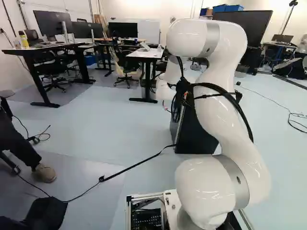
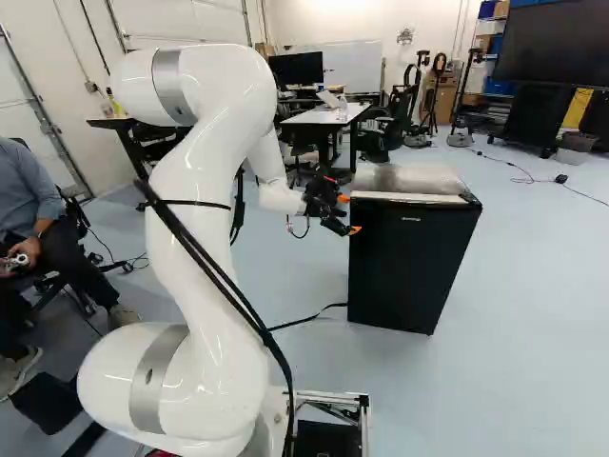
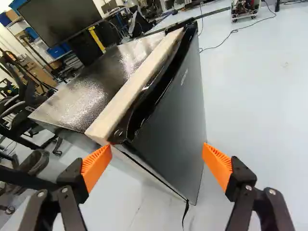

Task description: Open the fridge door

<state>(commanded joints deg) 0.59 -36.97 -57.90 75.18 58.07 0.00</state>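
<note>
In the right base view my gripper (image 2: 349, 214) is at the near upper side edge of the black fridge (image 2: 409, 271), which is partly hidden behind the arm in the left base view. The wrist view shows the gripper (image 3: 156, 156) open, its orange pads wide apart. Ahead of and between them lie the fridge door (image 3: 175, 113) and its near upper corner. One finger (image 3: 96, 166) is close beside that corner; whether it touches cannot be told. The other (image 3: 216, 163) stands out on the door's front side. The door looks shut against the body. A pale strip (image 3: 139, 84) runs along the top.
A black strap (image 1: 134, 166) crosses the floor from the fridge toward a seated person at the left. White desk (image 2: 324, 116) and chairs stand behind the fridge. A large dark screen (image 2: 552, 46) is at the back right. Thin cables (image 1: 273, 100) lie on the floor farther right.
</note>
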